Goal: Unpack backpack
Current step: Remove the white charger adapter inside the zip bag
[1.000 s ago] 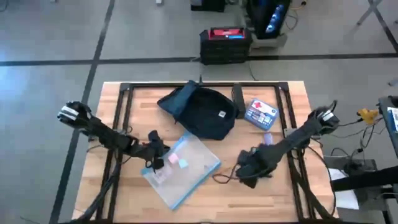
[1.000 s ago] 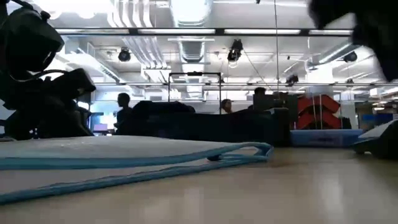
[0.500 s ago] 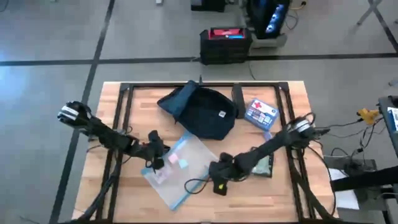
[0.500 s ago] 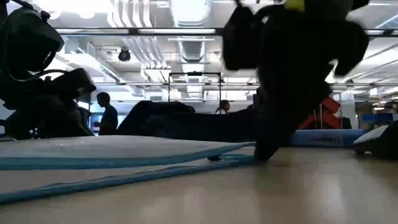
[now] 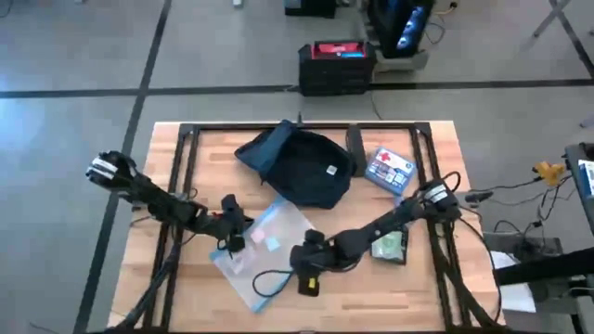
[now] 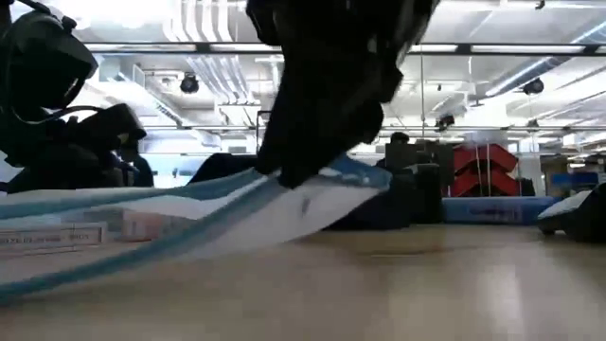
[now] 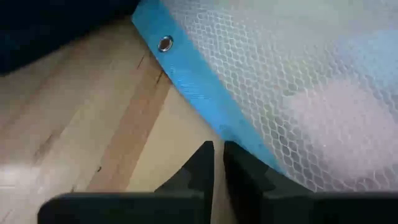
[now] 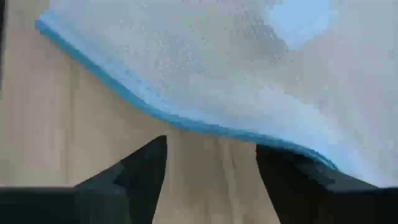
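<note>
The clear pouch (image 5: 266, 252) (blue-edged) is lifted at its near corner beside the right gripper (image 5: 306, 269), whose fingers are spread. Its far edge is pinched by the closed left gripper (image 5: 232, 243). Farther back, the backpack (image 5: 302, 165) is seen lying on the table (image 5: 167, 167).

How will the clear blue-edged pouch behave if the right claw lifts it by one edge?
Probably floppy: in the low view the clear pouch already sags where the right claw raises its edge. Likely light, holding only small flat items. Its smooth mesh-plastic skin may slip between the fingers.
</note>
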Tool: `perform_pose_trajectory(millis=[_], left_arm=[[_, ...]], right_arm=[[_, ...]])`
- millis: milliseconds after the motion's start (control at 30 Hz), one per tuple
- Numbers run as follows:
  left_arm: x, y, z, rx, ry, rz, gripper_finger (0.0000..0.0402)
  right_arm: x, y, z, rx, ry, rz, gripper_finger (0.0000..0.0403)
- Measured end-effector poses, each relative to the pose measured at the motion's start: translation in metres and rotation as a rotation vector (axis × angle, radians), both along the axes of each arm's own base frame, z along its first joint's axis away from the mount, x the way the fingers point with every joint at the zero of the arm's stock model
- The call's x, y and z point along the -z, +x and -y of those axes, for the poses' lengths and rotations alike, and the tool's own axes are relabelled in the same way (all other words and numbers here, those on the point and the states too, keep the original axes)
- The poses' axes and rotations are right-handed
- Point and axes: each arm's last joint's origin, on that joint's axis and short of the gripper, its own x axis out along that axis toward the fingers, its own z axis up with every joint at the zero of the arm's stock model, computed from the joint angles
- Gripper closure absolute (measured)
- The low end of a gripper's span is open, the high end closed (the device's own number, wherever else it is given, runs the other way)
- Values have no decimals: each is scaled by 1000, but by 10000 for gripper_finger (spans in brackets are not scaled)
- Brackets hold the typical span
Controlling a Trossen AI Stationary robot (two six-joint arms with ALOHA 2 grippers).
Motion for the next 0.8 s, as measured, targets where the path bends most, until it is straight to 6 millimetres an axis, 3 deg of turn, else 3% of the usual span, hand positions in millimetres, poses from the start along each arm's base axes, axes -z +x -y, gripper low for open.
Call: perform_pose_trajectory(millis=[400,633,800], left_arm=[[0,0,0,3,3,-1,377],[0,0,0,4,5,-1,377],[0,0,0,4,5,-1,377]], right_arm=[[7,1,-6,-30,38,-37,180],[-3,5,-13,-112,12,35,162],[8,16,-15,-84,-46,109,156]])
